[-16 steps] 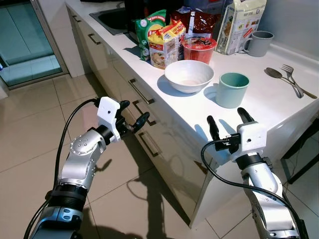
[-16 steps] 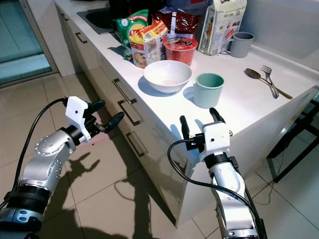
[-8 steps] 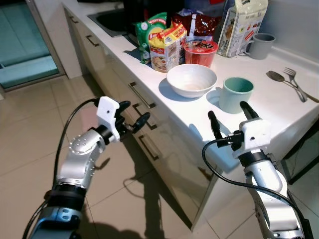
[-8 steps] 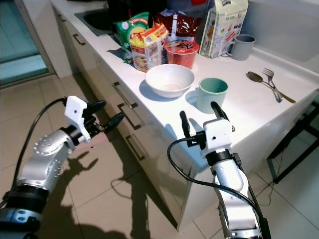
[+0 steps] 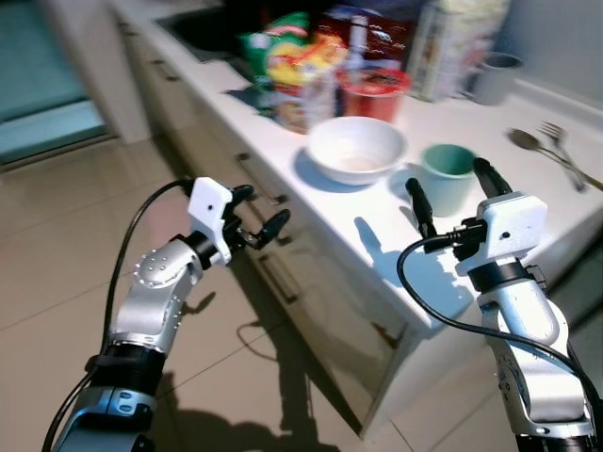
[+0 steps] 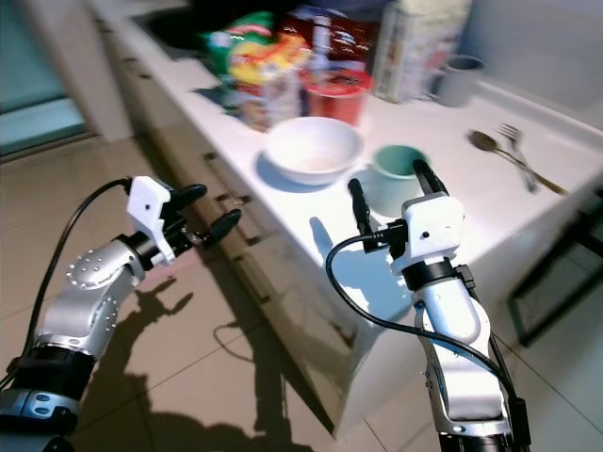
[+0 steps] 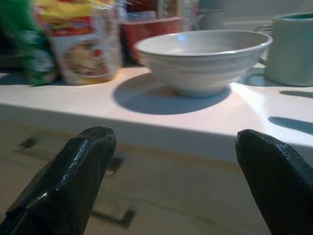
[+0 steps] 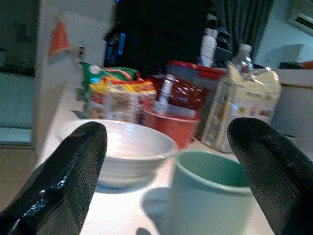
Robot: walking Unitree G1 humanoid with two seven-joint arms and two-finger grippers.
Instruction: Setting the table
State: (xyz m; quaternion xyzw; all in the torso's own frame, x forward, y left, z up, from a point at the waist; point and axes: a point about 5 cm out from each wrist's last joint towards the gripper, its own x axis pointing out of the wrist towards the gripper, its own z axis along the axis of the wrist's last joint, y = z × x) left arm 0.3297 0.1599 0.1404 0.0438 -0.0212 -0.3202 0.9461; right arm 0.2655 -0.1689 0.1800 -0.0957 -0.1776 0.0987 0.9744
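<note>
White counter (image 5: 490, 202) is seen carrying a white bowl (image 5: 357, 149) and a green cup (image 5: 448, 172). Right gripper (image 5: 453, 194) is held with jaws spread wide, the cup just ahead, apparently untouched. Left gripper (image 5: 259, 213) is parked off the counter edge, jaws also wide, the bowl beyond them.

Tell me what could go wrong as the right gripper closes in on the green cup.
1. The right gripper is open right at the green cup; one finger seems aimed at the cup's wall, so advancing could push or tip it.
2. The white bowl sits close beside the cup, so the finger on that side could knock it.
3. The head views are blurred, so the camera seems to be moving; a grasp now may misjudge position.
</note>
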